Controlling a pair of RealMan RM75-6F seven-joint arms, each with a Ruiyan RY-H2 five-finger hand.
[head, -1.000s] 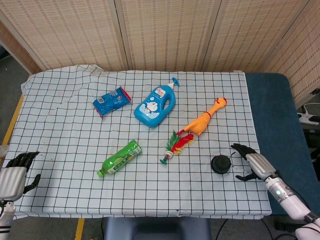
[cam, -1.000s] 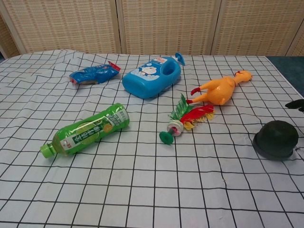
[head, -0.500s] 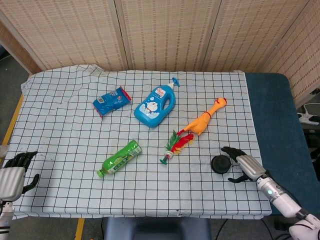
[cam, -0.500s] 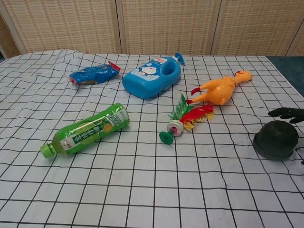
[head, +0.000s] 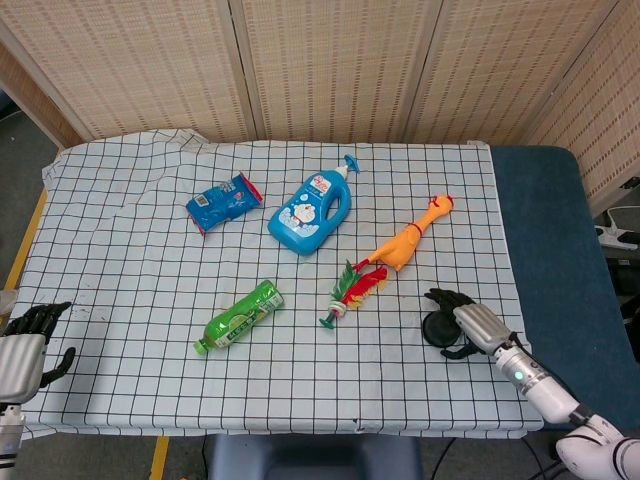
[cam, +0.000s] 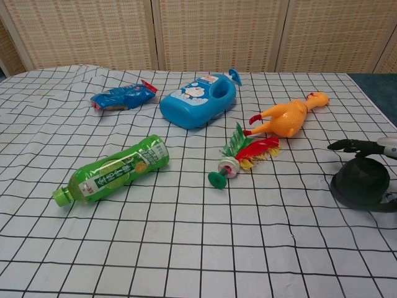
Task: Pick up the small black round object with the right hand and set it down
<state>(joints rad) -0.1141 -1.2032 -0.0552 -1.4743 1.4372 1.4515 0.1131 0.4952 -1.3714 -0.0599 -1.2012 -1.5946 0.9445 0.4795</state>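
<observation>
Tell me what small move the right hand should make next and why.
Probably close the fingers around the black object. The right hand sits over it with fingers spread on either side, and the object lies flat on the cloth, seemingly not yet gripped. Closing first should secure it before any lift.

White cloth (head: pixel 130 250) crossed by a black grid over the desk; blue bottle (head: pixel 311 213) with a white label; blue snack packet (head: pixel 223 201) edged in red; green bottle (head: pixel 240 316), yellow-green label; orange-yellow rubber chicken (head: pixel 408 241), red at comb and feet; red, green and yellow feathered shuttlecock (head: pixel 352 291); black round object (cam: pixel 360 183); silver-backed, black-fingered right hand (head: pixel 470 324)
</observation>
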